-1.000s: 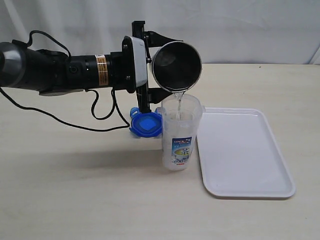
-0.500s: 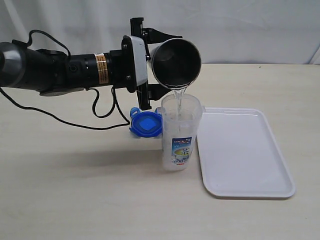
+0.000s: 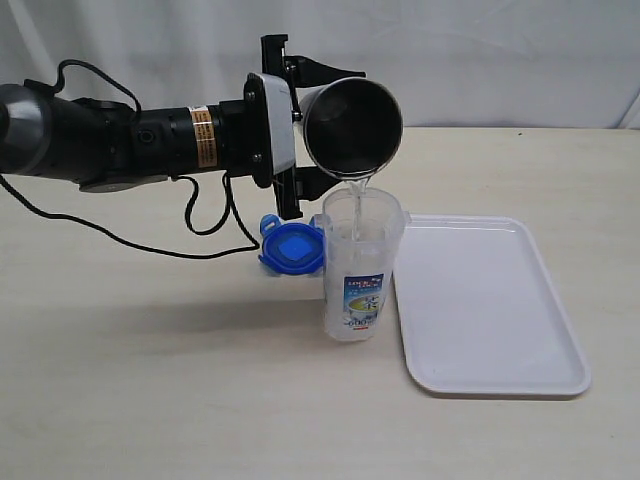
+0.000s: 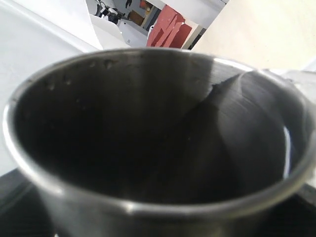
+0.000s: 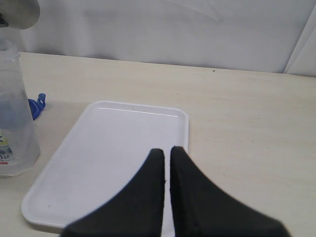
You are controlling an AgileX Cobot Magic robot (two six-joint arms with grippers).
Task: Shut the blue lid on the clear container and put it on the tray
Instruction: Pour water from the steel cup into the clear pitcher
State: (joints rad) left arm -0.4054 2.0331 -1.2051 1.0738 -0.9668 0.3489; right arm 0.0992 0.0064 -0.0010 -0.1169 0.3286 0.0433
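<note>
Steel cup [image 3: 352, 128] slightly higher in left gripper [image 3: 325, 125], clear container [image 3: 357, 280] just beneath

- blue lid [image 3: 293, 247]: bright blue, with a paler blue circle at its centre.
- clear container [image 3: 357, 290]: see-through, with a label printed in blue, green and white.
- tray [image 3: 490, 310]: plain white.
- steel cup [image 3: 352, 128]: grey metal, dark inside.
- left arm [image 3: 100, 140]: black, with a white plate and an orange-yellow band.
- right pincer [image 5: 167, 152]: black.
- bench [image 3: 150, 380]: pale beige, unpatterned.
- backdrop [image 3: 480, 50]: white.
</note>
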